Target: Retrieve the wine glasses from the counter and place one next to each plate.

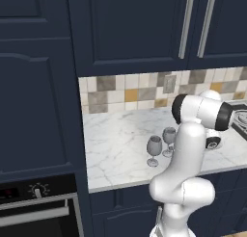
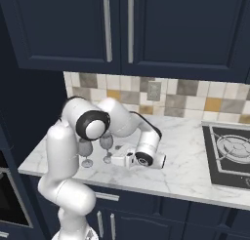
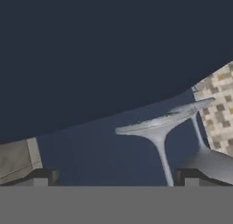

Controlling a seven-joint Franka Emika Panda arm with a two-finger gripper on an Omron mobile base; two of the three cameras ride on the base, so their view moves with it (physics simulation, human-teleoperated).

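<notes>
**While the Gripper Waits Beside the Wine Glasses**

Although both wine glasses (image 1: 154, 151) (image 1: 169, 140) stand upright on the counter (image 1: 116, 144), neither is held. The second glass is just behind the first, nearer the tile wall (image 1: 125, 94). The gripper (image 2: 113, 160) lies level, just beside the glasses on the side toward the cooktop (image 2: 229, 156), jaws spread wide and empty. In the hand view, one glass foot (image 3: 157, 125) lies between the fingertips (image 3: 190, 176).

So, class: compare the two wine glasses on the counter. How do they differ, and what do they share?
The nearer wine glass stands closer to the counter edge and further left; the farther wine glass stands nearer the tiled wall and partly behind the arm. Both are upright, clear grey, stemmed, and alike in shape.
</notes>
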